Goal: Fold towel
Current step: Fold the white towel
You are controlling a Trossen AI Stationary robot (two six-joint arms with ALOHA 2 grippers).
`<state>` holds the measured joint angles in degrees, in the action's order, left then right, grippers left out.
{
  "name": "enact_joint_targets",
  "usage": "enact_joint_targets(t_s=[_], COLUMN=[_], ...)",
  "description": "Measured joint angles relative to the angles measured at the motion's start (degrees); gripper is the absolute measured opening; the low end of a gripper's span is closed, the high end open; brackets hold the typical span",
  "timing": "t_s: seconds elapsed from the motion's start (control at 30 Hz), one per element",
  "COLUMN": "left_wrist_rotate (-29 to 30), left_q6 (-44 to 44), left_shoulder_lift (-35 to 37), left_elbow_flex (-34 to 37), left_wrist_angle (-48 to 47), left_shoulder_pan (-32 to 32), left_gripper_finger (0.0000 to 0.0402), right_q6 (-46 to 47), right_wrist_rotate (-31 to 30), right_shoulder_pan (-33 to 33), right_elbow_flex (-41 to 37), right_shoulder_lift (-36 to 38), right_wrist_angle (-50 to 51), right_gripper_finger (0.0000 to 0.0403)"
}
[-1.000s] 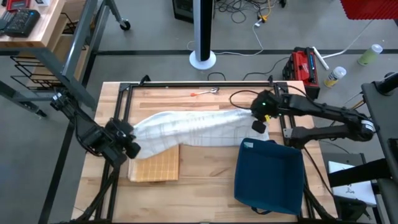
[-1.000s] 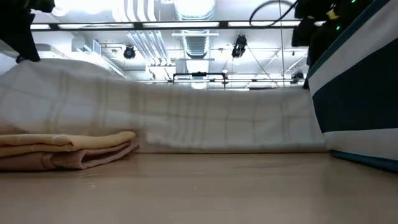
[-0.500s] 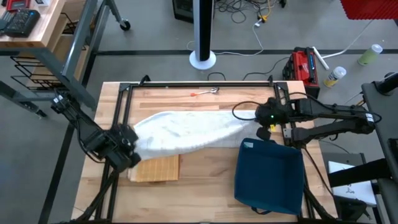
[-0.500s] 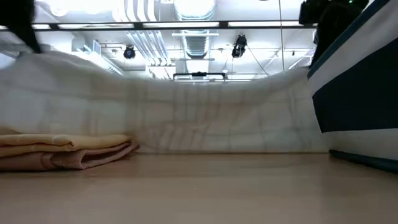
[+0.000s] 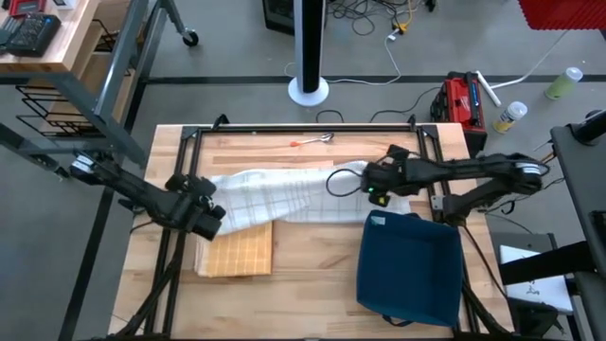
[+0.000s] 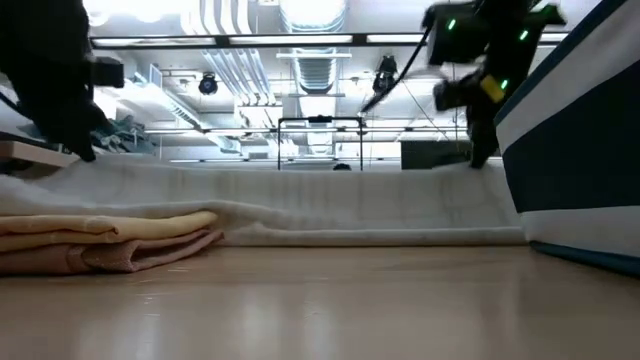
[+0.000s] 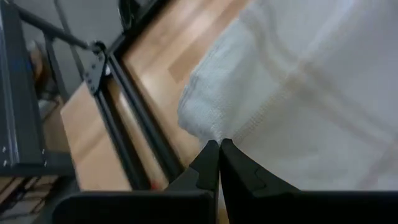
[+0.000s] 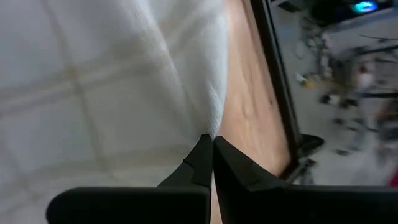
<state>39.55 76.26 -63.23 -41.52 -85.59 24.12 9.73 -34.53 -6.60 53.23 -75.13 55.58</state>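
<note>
We hold the white towel (image 5: 284, 194) at its two ends, and it is stretched across the middle of the bench (image 5: 312, 156), between the left and right edges. The left gripper (image 5: 210, 218) is near the left edge with its fingers pressed together on the towel's left corner; in the left wrist view the fingertips (image 7: 217, 149) meet exactly on the hem. The right gripper (image 5: 376, 182) is toward the right edge, and its fingers are also pinched on the cloth, at the right border of the towel, as the right wrist view shows (image 8: 210, 144).

In the low view the towel's held edge is up in the air and only its lower part touches the wood, with its left end resting partly on the folded yellow towel (image 5: 235, 254), which lies toward the front left corner. The blue bin (image 5: 407, 270) stands at the front right corner, just beside the right gripper.

We judge that the step in hand is the spreading of the towel flat before the first fold. The cloth looks wrinkled and narrower on the right side, so it is not yet a clean rectangle. The next move probably calls for both grippers to keep equal tension and carry the held edge over to the opposite edge, without dragging the cloth onto the yellow towel or the bin.
</note>
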Motion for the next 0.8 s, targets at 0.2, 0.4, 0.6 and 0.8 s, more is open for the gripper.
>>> enact_joint_targets(t_s=[0.2, 0.4, 0.6, 0.8], left_wrist_rotate=[2.0, 2.0, 0.3, -7.6], left_q6=[-3.8, -3.6, -4.5, -15.5], left_shoulder_lift=[-1.2, -3.7, -7.3, -11.4], left_elbow_flex=[1.7, -1.0, -3.4, -6.8], left_wrist_angle=[4.1, 4.8, 7.7, 17.4], left_shoulder_pan=[-4.1, -6.4, -12.2, -19.8], left_gripper_finger=[0.0000, 0.0000, 0.0000, 0.0000], right_q6=[-1.4, 0.8, 0.7, -5.0], right_wrist_rotate=[-5.3, -7.1, -7.0, 1.0], right_shoulder_pan=[-1.1, -3.3, -5.7, -8.4], right_elbow_flex=[0.0, 0.0, 1.0, 2.8], right_shoulder_lift=[-10.3, -15.6, -16.1, -14.3], right_wrist_angle=[-2.8, -3.8, -3.6, -4.1], right_gripper_finger=[0.0000, 0.0000, 0.0000, 0.0000])
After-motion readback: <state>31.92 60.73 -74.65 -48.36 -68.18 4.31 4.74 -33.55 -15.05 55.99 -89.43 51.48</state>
